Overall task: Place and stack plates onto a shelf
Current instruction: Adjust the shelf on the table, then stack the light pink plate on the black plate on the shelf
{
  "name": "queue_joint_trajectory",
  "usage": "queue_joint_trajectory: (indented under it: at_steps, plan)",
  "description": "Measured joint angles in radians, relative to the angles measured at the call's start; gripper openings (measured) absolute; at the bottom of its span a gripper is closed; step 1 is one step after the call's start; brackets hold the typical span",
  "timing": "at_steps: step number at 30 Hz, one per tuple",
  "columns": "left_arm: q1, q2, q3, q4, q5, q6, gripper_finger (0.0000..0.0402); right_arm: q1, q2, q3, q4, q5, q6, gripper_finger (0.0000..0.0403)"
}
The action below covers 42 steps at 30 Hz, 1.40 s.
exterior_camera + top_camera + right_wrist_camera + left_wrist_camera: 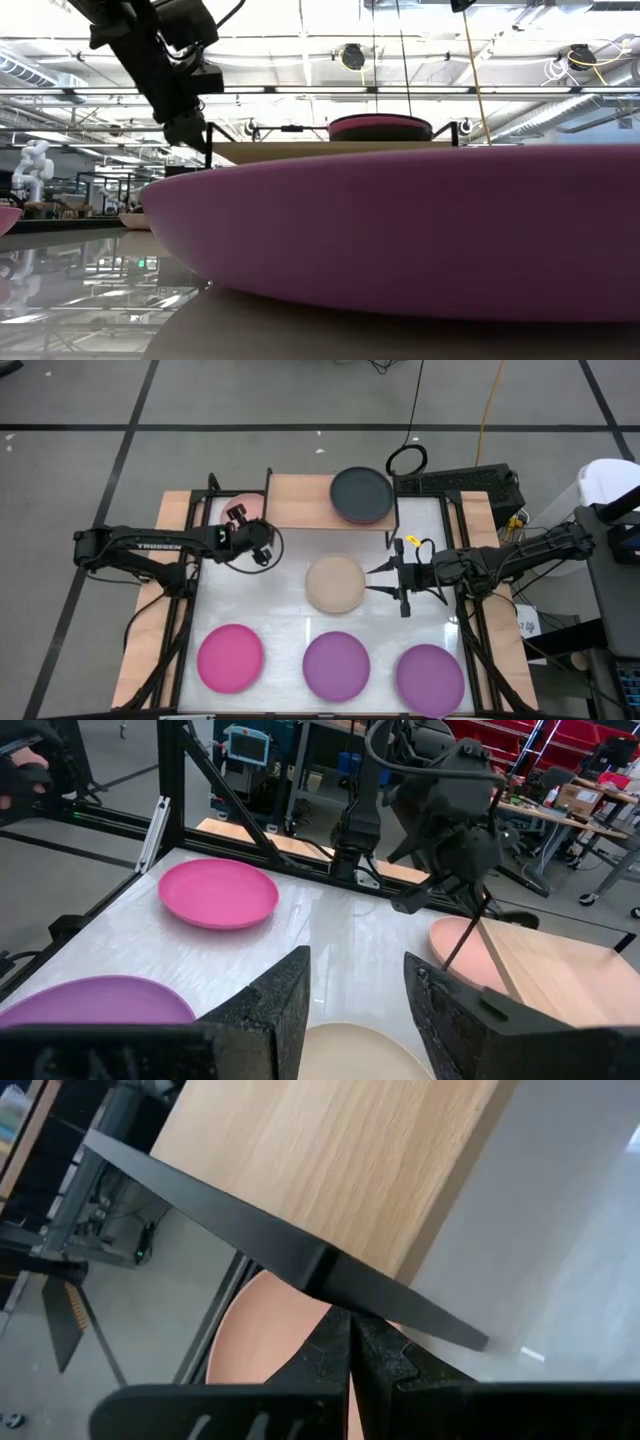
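The shelf (305, 500) stands at the table's far edge. On its right half a dark grey plate (360, 491) lies on a purple one. A pale pink plate (248, 506) lies on the table left of the shelf. My left gripper (238, 516) hovers shut above it at shelf-top height (190, 128), its fingers (350, 1365) beside the shelf's black edge. The beige plate (335, 583) lies mid-table. My right gripper (374, 581) is open, just right of the beige plate's rim (365, 1055). Along the near edge lie a magenta plate (231, 657) and two purple plates (336, 665) (430, 676).
The shelf's left half (300, 500) is bare board. A thin black shelf leg (465, 935) stands at the right side of the pale pink plate. Black frame rails (185, 620) run along both table sides. Bare white table (270, 595) lies between the beige plate and the left arm.
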Motion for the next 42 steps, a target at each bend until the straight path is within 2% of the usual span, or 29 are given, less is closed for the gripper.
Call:
queue_joint_trajectory:
  at_steps: [7,13,19,26,29,32,36,39,42]
  plan:
    - [0.0,0.0,0.0,-0.061,0.003,-0.012,0.0002,0.0,0.0,0.0,-0.006,0.0,0.0,0.0144]
    - [0.0,0.0,0.0,-0.211,0.012,-0.117,0.0017,0.0,0.0,0.0,-0.01,0.0,0.002,0.0144]
    - [0.0,0.0,0.0,-0.283,0.032,-0.222,0.002,0.0,0.0,0.0,-0.01,-0.003,0.026,0.0144]
    - [0.047,-0.047,-0.095,-0.234,0.052,-0.303,0.0021,0.0,0.0,0.0,-0.018,-0.003,0.028,0.0144]
    - [0.093,-0.081,-0.173,-0.141,0.113,-0.313,0.0021,0.0,0.0,0.0,-0.021,-0.003,0.027,0.0144]
    - [0.13,-0.112,-0.242,-0.028,0.162,-0.286,0.0021,0.0,0.0,0.0,-0.02,-0.003,0.026,0.0144]
    - [0.153,-0.132,-0.302,0.044,0.205,-0.212,0.0025,0.0,0.0,0.0,-0.02,-0.003,0.015,0.0144]
    - [0.161,-0.133,-0.31,0.056,0.232,-0.179,0.0048,0.0,0.0,0.0,-0.016,-0.003,0.008,0.0144]
    - [0.162,-0.133,-0.311,0.07,0.231,-0.135,0.0086,0.0,0.0,0.0,-0.012,-0.003,0.009,0.0144]
